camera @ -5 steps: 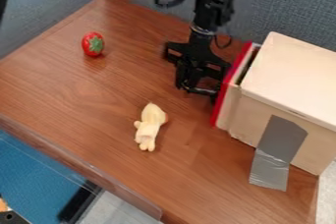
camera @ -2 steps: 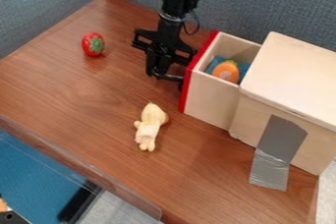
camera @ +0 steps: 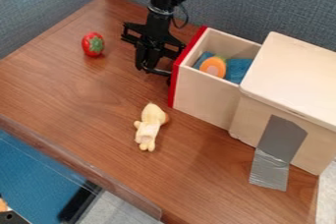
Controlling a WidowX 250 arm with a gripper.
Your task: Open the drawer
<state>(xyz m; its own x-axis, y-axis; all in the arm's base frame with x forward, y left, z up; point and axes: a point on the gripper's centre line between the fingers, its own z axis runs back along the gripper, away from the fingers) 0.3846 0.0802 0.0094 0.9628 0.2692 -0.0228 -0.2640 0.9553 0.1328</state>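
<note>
Opening the drawer (camera: pixel 205 93) looks nearly finished; it juts from the wooden box (camera: pixel 292 78) on the tabletop (camera: pixel 85 102). The gripper (camera: pixel 155 67) is at its red front (camera: pixel 173 83); how far the jaws are apart, or whether they hold anything, I can't tell. Next: back clear.

table (camera: pixel 78 95): wood, visible grain, smooth, low sheen. box (camera: pixel 298 75) and drawer (camera: pixel 205 98): plain wood, smooth, matt; the drawer's front face is smooth and painted-looking. tape (camera: pixel 279 142): slightly glossy, creased at its lower end. wall (camera: pixel 236 2): rough, matt, cloth-like weave. strawberry (camera: pixel 89 45): smooth, glossy, plastic-looking. doll (camera: pixel 152 120): smooth, mostly matt.
</note>
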